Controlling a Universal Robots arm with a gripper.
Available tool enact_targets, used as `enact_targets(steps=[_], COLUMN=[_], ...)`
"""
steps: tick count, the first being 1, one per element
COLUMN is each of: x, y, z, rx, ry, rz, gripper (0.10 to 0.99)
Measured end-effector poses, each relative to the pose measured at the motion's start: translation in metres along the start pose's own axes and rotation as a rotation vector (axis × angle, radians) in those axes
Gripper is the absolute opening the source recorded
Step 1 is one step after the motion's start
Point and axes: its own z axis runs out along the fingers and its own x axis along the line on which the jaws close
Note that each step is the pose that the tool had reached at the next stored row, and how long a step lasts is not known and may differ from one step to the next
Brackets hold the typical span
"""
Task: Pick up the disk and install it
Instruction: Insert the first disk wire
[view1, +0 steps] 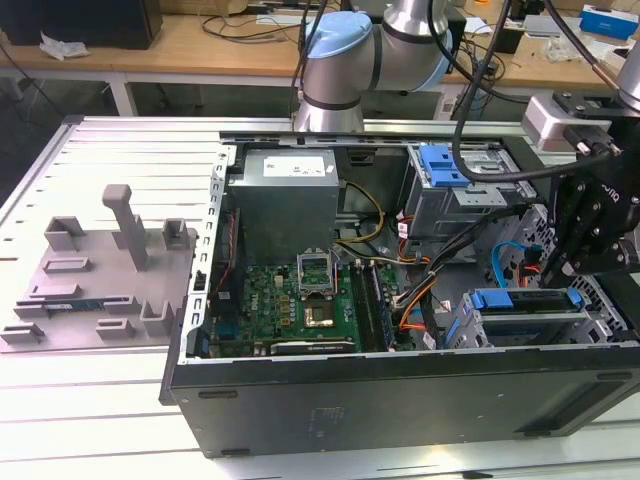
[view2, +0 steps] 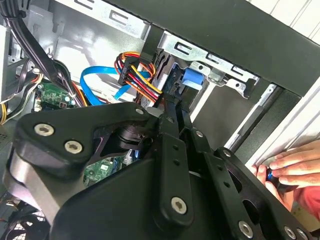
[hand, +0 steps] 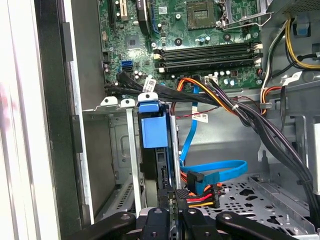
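One open black tower computer case lying on side on slatted grey metal table. Two blue plastic carrier frames in exterior view: one in upper bay, one on silver flat disk seated in lower drive cage at exterior view's right. Disk stands on edge in cage slot, long axis running into bay, blue handle end facing case interior. Black gripper directly at disk's cable end; fingers nearly closed, most likely gripping something. One person's two hands holding small object by table edge. One grey plastic fixture on table.
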Motion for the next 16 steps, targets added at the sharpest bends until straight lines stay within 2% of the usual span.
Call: enact_targets(steps=[16], x=[0.0005], y=[0.0], z=[0.0064], rx=[0.0], ry=[-0.0001], rz=[-0.001], gripper=[0.165])
